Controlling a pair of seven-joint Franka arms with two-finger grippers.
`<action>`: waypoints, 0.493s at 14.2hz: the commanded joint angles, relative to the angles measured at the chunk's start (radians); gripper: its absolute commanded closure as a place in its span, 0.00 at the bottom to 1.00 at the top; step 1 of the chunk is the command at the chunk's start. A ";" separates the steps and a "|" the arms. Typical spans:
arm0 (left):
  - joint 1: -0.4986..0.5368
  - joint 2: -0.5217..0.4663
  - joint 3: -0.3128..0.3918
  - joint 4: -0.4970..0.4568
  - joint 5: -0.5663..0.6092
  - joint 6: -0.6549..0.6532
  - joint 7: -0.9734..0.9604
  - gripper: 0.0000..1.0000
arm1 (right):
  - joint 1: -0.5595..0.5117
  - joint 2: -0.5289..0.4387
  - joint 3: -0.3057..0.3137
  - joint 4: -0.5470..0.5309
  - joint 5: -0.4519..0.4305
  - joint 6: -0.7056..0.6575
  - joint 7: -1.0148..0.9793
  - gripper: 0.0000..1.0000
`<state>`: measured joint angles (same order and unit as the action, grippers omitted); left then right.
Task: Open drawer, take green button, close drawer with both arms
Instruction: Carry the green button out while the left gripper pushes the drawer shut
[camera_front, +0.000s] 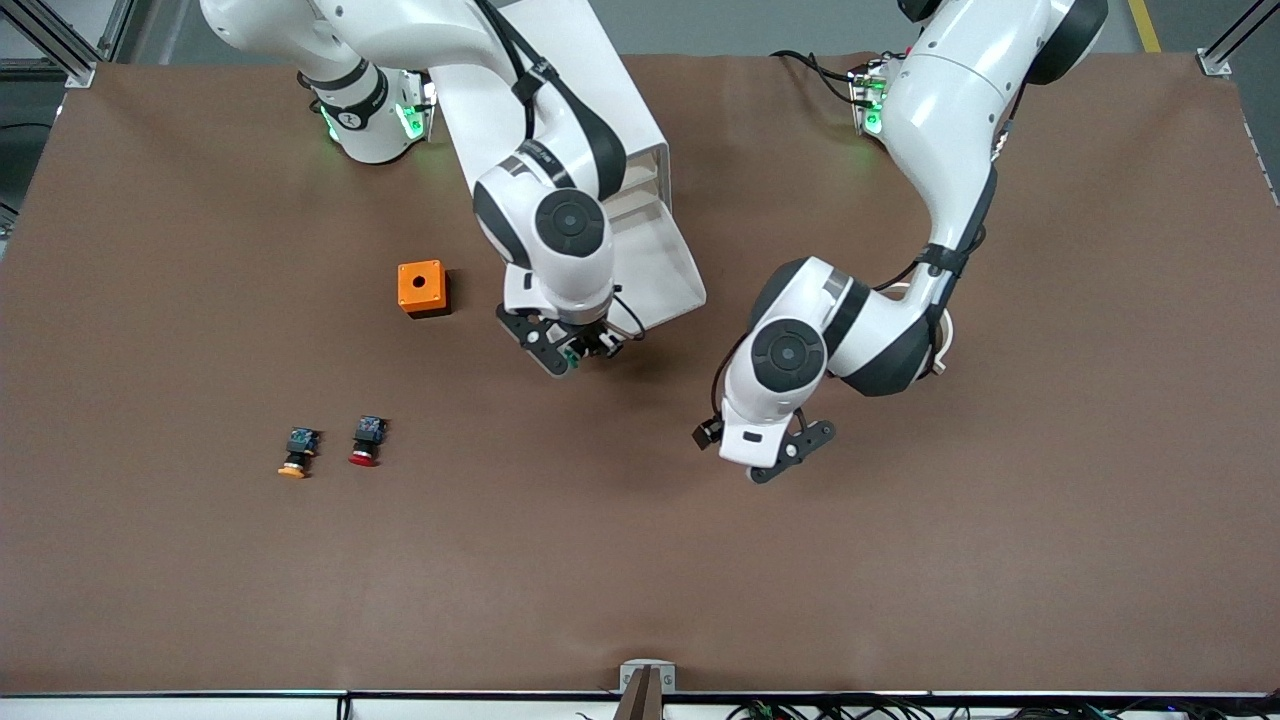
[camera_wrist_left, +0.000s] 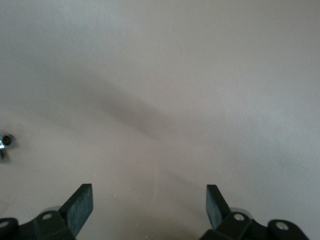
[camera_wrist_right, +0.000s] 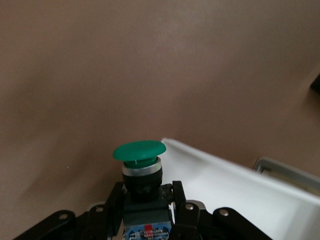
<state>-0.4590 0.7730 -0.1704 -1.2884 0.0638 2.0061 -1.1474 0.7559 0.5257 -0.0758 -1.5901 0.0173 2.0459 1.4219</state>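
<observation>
Right gripper (camera_front: 578, 352) hangs just past the front edge of the open drawer (camera_front: 668, 285), over bare table (camera_front: 640, 560), fingers clamped on the button (camera_wrist_right: 139, 160): green cap up and clear of the fingers, black body pinched between them, blue rear part down in the jaws. In the right wrist view the drawer's white rim sits just beside and below the button. The drawer is pulled out from the cabinet (camera_front: 610, 90), its tray toward the front camera; the right arm (camera_front: 545, 190) crosses above the cabinet and covers most of it. Left gripper (camera_front: 790, 455) moves over bare table toward the left arm's end, well apart from the drawer, fingers (camera_wrist_left: 80, 205) spread wide with nothing between them; the left wrist view shows table beneath and a small dark and metallic thing at its left edge. An orange box (camera_front: 423, 287) with a round hole in its top stands near the right gripper, toward the right arm's end. Nearer the front camera lie two more buttons, just beside each other: an orange-capped button (camera_front: 297, 452) and a red-capped button (camera_front: 366, 441), both on their sides, caps toward the camera, well apart from both grippers.
</observation>
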 joint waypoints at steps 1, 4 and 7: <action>-0.052 -0.001 0.002 -0.011 0.024 0.013 -0.012 0.00 | -0.062 -0.023 0.011 -0.022 0.003 -0.006 -0.168 1.00; -0.107 0.018 0.002 -0.011 0.021 0.013 -0.012 0.01 | -0.130 -0.021 0.011 -0.043 0.003 0.008 -0.323 1.00; -0.156 0.035 0.003 -0.009 0.013 0.013 -0.012 0.01 | -0.180 -0.023 0.011 -0.097 0.003 0.077 -0.472 1.00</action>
<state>-0.5916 0.8006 -0.1726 -1.2980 0.0638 2.0066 -1.1475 0.6085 0.5239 -0.0789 -1.6323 0.0173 2.0729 1.0345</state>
